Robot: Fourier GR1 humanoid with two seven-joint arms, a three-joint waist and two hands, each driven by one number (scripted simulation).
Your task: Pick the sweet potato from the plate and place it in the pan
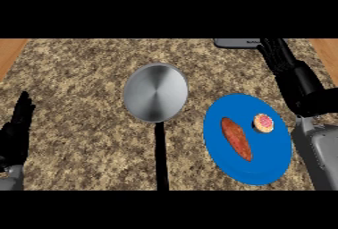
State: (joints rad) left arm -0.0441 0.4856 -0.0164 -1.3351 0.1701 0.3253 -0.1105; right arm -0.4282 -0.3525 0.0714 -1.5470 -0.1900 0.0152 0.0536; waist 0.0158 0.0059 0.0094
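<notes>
1. On the blue round plate (228, 167), at the right of the speckled brown stone tabletop (79, 89), the long reddish-brown sweet potato (235, 138) lies slanted near the middle.
2. Just beside it, toward the plate's upper right, sits a small round pink-topped pastry (263, 123), apart from the sweet potato.
3. Left of the plate, the round silver metal pan (156, 92) rests on the tabletop, its black handle (161, 156) running toward the lower edge.
4. The right hand (280, 56) is over the tabletop beyond the plate's upper right, its fingers straight and open, touching nothing.
5. The left hand (16, 134) rests at the left edge, fingers up and open.
</notes>
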